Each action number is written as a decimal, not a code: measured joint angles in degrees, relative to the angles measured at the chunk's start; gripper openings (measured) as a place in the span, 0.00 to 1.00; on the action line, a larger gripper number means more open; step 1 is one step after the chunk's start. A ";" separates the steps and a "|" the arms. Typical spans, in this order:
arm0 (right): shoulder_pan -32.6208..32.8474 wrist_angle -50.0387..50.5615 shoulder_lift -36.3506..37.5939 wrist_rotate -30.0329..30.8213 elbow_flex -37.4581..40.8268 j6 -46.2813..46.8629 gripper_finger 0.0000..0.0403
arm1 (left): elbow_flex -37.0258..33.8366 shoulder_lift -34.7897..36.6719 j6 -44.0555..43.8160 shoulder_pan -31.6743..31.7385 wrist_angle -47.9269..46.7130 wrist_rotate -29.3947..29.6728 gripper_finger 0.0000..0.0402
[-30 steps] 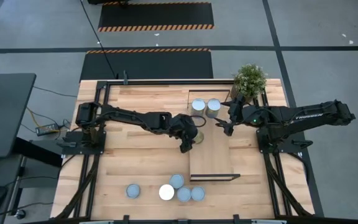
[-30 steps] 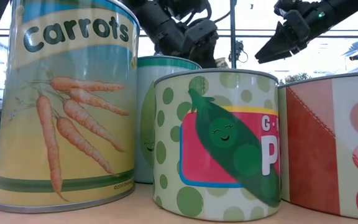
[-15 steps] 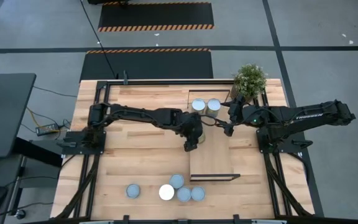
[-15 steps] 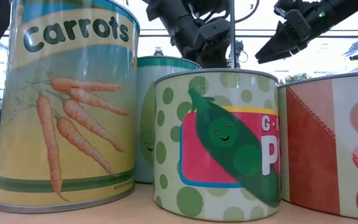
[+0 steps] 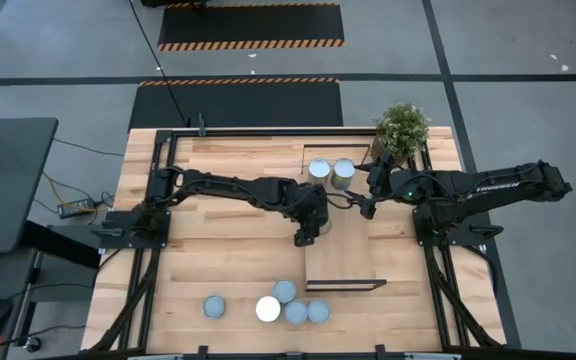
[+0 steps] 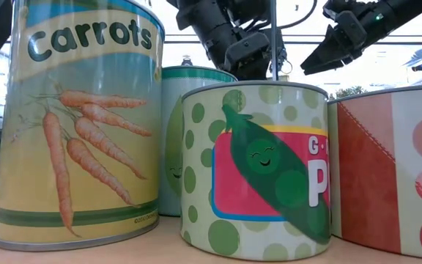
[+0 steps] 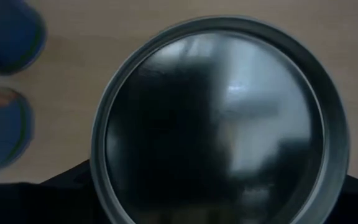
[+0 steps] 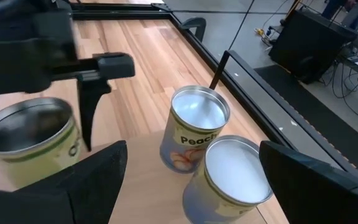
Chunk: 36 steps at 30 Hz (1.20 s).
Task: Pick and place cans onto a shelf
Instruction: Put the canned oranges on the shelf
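L arm now reaches further across the table [image 5: 218,250] toward the shelf [image 5: 343,255]; a sec ago its elbow sat back nearer its own base, now stretched out flatter. Left gripper [image 5: 311,222] shifts from just off the shelf's L edge to right at that edge, no nearer the far end where 2 cans stand. The can [image 8: 27,140] it carries goes with it, now over the shelf's L edge, round top [image 7: 219,121] filling the L wrist view. In low view the gripper [image 6: 251,55] sits more to the right & slightly lower than before. Fingers open a touch wider.
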<state>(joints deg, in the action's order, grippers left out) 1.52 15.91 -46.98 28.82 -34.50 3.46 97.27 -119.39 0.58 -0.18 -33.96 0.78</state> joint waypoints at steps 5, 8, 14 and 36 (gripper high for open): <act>0.00 -0.10 0.00 -0.05 0.00 -0.02 0.93 | 0.00 0.00 0.57 -0.11 0.07 -0.17 0.80; 0.00 0.05 0.00 -0.39 0.00 -0.06 0.93 | 0.00 0.00 0.57 -0.04 0.16 0.00 0.88; 0.00 0.12 0.00 -0.42 0.00 -0.44 0.93 | 0.00 0.00 1.06 -0.05 1.39 2.45 0.97; 0.02 0.91 0.02 -2.62 0.00 0.34 0.93 | -0.09 1.18 11.83 -3.71 -0.50 30.22 0.96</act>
<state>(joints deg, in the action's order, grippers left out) 1.54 16.82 -46.96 26.20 -34.50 3.80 97.19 -118.21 12.41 -3.89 -34.45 30.99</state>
